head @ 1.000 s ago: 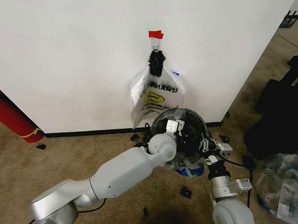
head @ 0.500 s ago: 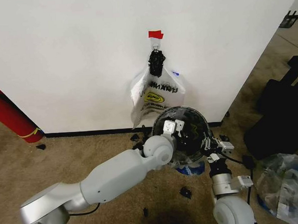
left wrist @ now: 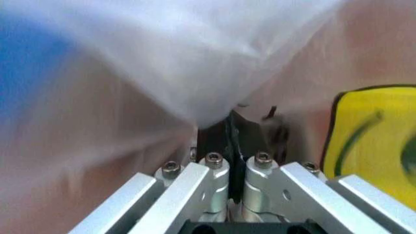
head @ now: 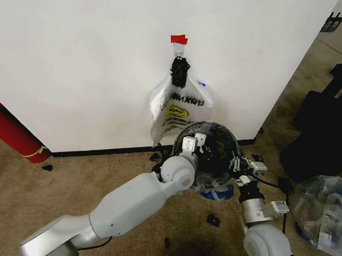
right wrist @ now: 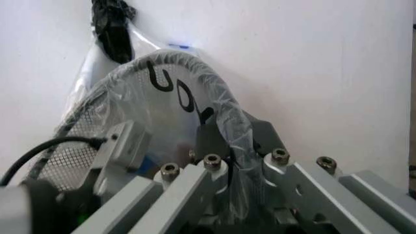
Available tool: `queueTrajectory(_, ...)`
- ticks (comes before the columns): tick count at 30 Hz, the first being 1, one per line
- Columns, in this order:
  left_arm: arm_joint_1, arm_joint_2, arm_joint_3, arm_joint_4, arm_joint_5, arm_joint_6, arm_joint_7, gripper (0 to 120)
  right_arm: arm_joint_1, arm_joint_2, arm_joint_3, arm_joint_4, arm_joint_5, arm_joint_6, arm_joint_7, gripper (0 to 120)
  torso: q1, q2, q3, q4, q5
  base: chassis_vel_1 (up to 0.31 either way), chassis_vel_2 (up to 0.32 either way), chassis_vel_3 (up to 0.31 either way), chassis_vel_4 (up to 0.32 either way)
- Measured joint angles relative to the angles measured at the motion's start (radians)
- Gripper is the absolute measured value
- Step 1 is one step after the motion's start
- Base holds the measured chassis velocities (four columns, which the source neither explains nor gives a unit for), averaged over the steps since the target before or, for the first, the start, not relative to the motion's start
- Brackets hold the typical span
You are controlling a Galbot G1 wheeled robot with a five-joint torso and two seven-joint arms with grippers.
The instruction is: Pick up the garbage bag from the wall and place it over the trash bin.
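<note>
Your left gripper is inside the trash bin (head: 209, 154) mouth, below the rim. Left wrist view: its fingers (left wrist: 217, 170) are pinched together on a fold of garbage bag (left wrist: 195, 63) film, with the yellow smiley print beside them. Your right gripper (head: 237, 160) is at the bin rim. Right wrist view: its fingers (right wrist: 215, 146) are clamped on the bag plastic where it wraps over the rim, black lettering showing on the stretched film. So you've got one bag drawn over the bin mouth, the right gripper holding it at the rim and the left one inside the bin, and mesh bin wall visible through the plastic.

Behind the bin, a second printed bag (head: 180, 107) hangs flat on the wall (head: 87, 63) under a black clip (head: 179, 70) and a red tape tab (head: 179, 39), its bottom edge just above the bin rim. Blue bag material (head: 217, 193) lies on the carpet (head: 76, 179) at the bin's base. A red fire extinguisher (head: 7, 131) leans against the wall, well apart from the bin on your left-arm side. Clear plastic bags (head: 327, 211) are heaped on the carpet well off on the right-arm side.
</note>
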Motion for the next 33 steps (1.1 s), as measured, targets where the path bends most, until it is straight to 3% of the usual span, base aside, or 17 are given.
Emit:
queueTrajectory(22, -0.034, -0.074, 0.042, 0.105, -0.04, 0.012, 0.007, 0, -0.021, -0.017, 0.003, 0.02, -0.005, 0.006, -0.018, 1, 0.0, 0.0, 0.0, 0.0, 0.0001, 0.0, 0.0, 0.0, 0.0)
queueTrajectory(27, -0.036, -0.026, 0.05, 0.04, -0.077, 0.041, -0.008, 0, -0.018, -0.027, 0.009, 0.009, -0.016, 0.014, -0.02, 1, 0.0, 0.0, 0.0, 0.0004, 0.0001, 0.0, 0.0, 0.0, 0.0)
queueTrajectory(33, -0.073, 0.038, 0.059, -0.065, -0.198, 0.111, -0.047, 0, -0.019, -0.028, 0.009, 0.004, -0.038, 0.025, -0.031, 1, 0.0, 0.0, 0.0, 0.0002, 0.0, 0.0, 0.0, 0.0, 0.0)
